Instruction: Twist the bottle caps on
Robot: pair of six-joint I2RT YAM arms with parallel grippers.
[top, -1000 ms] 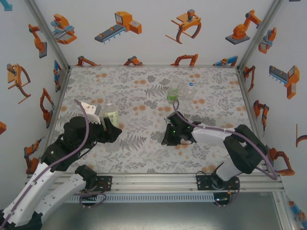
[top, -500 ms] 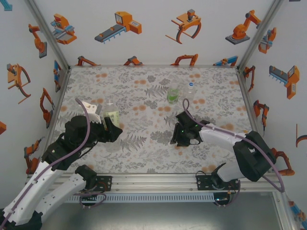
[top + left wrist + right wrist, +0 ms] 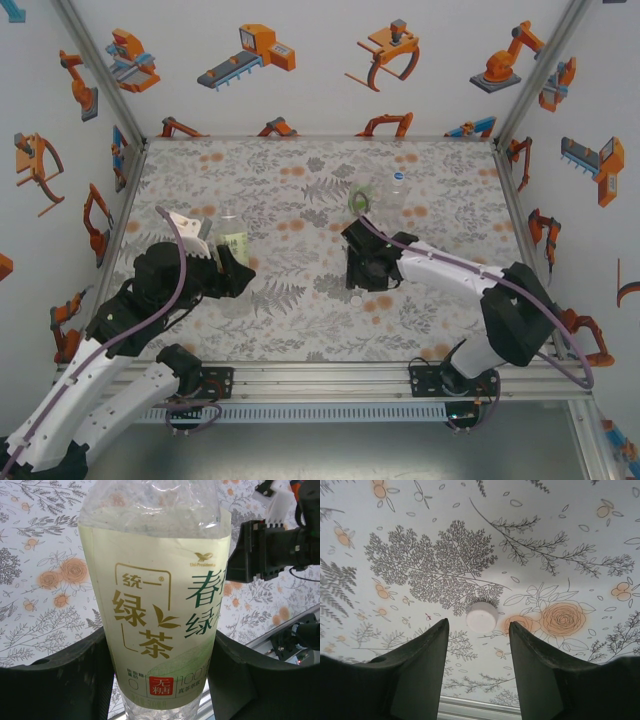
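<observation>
My left gripper (image 3: pixel 230 265) (image 3: pixel 161 632) is shut on the bottle with the yellow-green label (image 3: pixel 232 240) (image 3: pixel 155 595), which is held up in the air at the table's left. Its fingers (image 3: pixel 75 680) press both sides of the label. The neck is open at the top. My right gripper (image 3: pixel 358 283) (image 3: pixel 478 623) hangs open just above the cloth near the middle, nothing between its fingers. A small white bottle cap (image 3: pixel 481 617) (image 3: pixel 356 298) lies flat on the cloth just beyond its tips. Two more bottles stand at the back: one with a bright green label (image 3: pixel 360 197) and a nearly plain one (image 3: pixel 397 188).
The table carries a floral cloth (image 3: pixel 290 190) with orange rose prints. Printed walls close it in on the left, back and right. An aluminium rail (image 3: pixel 320 375) runs along the near edge, close behind the cap.
My right gripper has opened and drawn back toward the far side. The white cap now lies bare on the cloth in front of its tips. The left arm and its bottle have not moved.
</observation>
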